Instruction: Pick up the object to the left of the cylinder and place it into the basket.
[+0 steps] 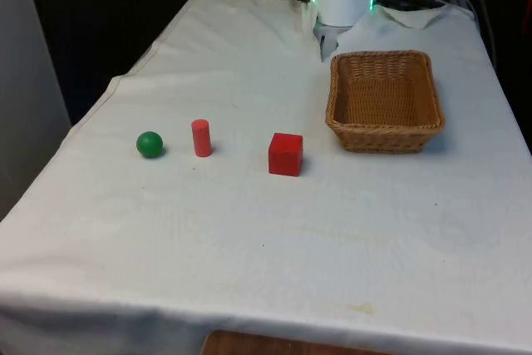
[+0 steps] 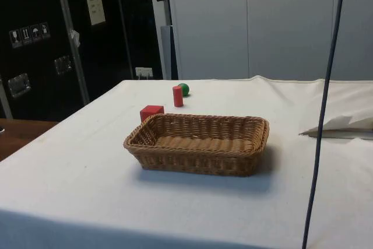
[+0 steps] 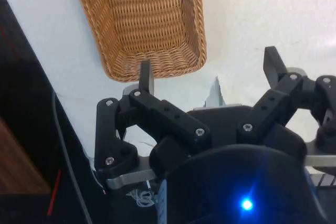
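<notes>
Gripper [image 3: 209, 73] is up near the robot's base, jaws spread wide, nothing in them. Green ball [image 1: 150, 144] sits on the cloth at the front view's left of the red cylinder [image 1: 201, 138], close but not touching. Red cube [image 1: 285, 154] is on the cylinder's other side, between it and the basket.

One green ball [image 1: 150, 144], one red cylinder [image 1: 201, 138] and one red cube [image 1: 285, 154]. One wicker basket [image 1: 384, 134].
</notes>
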Robot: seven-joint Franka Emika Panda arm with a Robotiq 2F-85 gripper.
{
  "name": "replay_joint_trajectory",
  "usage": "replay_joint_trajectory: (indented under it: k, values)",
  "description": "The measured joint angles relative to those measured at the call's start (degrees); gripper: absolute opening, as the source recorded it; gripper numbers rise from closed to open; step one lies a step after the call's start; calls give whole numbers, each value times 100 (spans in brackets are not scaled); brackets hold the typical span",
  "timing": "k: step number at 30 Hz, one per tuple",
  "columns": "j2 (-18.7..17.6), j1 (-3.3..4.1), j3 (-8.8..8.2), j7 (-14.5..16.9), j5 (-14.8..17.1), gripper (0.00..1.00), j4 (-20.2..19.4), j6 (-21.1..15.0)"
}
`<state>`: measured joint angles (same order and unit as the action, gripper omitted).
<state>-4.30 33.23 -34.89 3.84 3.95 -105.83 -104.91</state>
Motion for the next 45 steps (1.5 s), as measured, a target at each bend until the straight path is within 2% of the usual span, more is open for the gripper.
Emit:
replay_joint_trajectory:
  k: [5, 14, 23, 35, 37, 45]
  values:
    - [-86, 0, 29, 0, 6, 100, -29, -166]
    - [-189, 6, 143, -52, 6, 100, -241, -745]
    - [-401, 6, 218, -80, 23, 100, -281, -1094]
    - [-699, 0, 246, -80, 23, 100, -493, -1662]
    - [-699, 0, 246, -80, 23, 100, -493, -1662]
    - [-773, 0, 258, -80, 23, 100, -751, -2235]
